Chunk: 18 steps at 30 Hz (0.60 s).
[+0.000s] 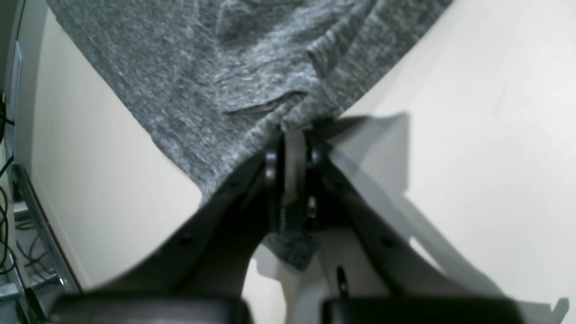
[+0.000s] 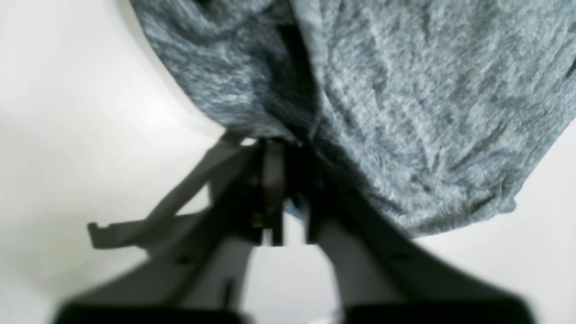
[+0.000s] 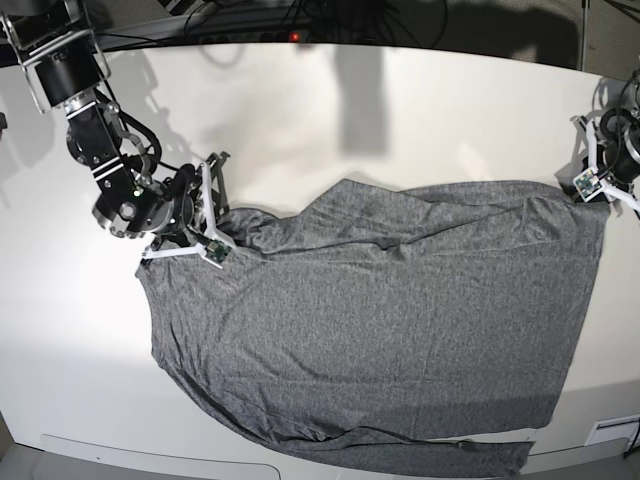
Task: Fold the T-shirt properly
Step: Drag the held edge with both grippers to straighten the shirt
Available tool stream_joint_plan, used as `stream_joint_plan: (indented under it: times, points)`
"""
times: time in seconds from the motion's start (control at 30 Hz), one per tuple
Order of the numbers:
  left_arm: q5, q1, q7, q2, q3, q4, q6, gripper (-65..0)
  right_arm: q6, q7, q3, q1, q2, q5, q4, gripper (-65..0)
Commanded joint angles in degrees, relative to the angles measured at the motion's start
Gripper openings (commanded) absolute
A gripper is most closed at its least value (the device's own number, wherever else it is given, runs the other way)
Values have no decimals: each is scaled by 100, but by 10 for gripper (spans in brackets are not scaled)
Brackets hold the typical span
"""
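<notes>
The grey T-shirt lies spread and wrinkled over the white table, its top edge stretched between my two grippers. My right gripper, at the left of the base view, is closing on a bunched corner of the shirt. In the right wrist view the fingers pinch the cloth. My left gripper, at the far right, is shut on the other corner. In the left wrist view the gripper clamps the cloth, and a small tab of fabric pokes out behind the pads.
The shirt's lower hem lies near the table's front edge. Cables run along the back edge. In the left wrist view the table's side edge and more cables show at the left.
</notes>
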Motion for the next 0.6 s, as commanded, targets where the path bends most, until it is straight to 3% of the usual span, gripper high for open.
stream_joint_plan:
  times: [0.0, 0.17, 0.37, 0.57]
  points:
    - [188, 114, 332, -52, 50, -66, -382, -650, 7, -243, 7, 17, 79, -229, -46, -650]
    - [-984, 240, 595, -293, 48, 74, -382, -650, -2, -448, 9, 11, 219, -221, 293, -650]
    - [-2623, 713, 986, -1185, 39, 874, -382, -650, -4, -1235, 9, 15, 741, 494, 962, -650]
    - [-3370, 728, 1519, -1703, -24, 1545, -382, -650, -81, -1172, 136, 33, 758, 573, 981, -650]
